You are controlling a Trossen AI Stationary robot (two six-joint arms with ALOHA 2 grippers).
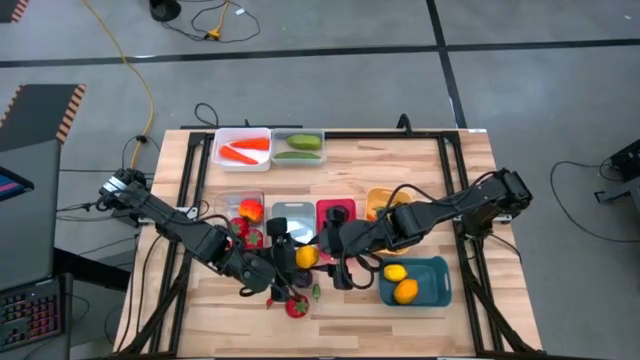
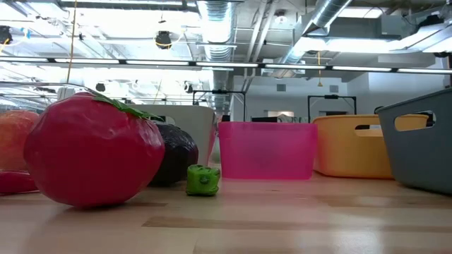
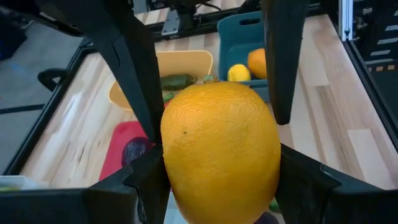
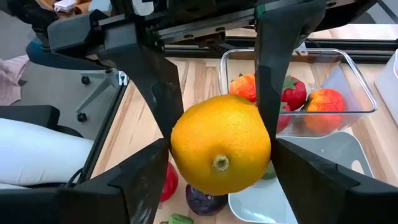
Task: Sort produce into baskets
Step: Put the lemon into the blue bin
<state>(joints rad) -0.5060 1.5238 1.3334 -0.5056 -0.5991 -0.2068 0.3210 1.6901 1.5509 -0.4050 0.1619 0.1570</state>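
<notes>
Orange [image 1: 306, 257] fruit hangs above the table's front middle, held by the left gripper, with the right gripper closing around it. The left gripper [image 1: 299, 260] reaches it from the left, the right gripper [image 1: 316, 254] from the right, and the two meet nose to nose over the wood.

In the left wrist view the orange [image 3: 221, 152] fills the gap between that arm's own fingers [image 3: 140, 183], which press on its two sides. The other arm's fingers come in from the far side and stand around the fruit, not yet gripping it. In the right wrist view the orange [image 4: 221, 144] sits the same way: the right arm's fingers [image 4: 146, 180] stand at both flanks, still closing, jaws set fairly wide around it, with the left arm's fingers coming from the far side along the same two flanks. So only the left pair of jaws is closed on the fruit, the left pair narrower than the right.

Beside the grippers on the right stands the teal bin [image 1: 432, 268], holding a lemon [image 1: 395, 271] and a second orange fruit [image 1: 405, 291]. Behind the grippers are the grey bin [image 1: 290, 211], the red bin [image 1: 335, 212] and the yellow bin [image 1: 377, 197]. A clear bin [image 1: 243, 197] of red fruit is to the left. A tomato [image 2: 92, 152] lies at the table's front edge, with a dark plum [image 2: 176, 152] and a small green piece [image 2: 203, 180] just beside it.
</notes>
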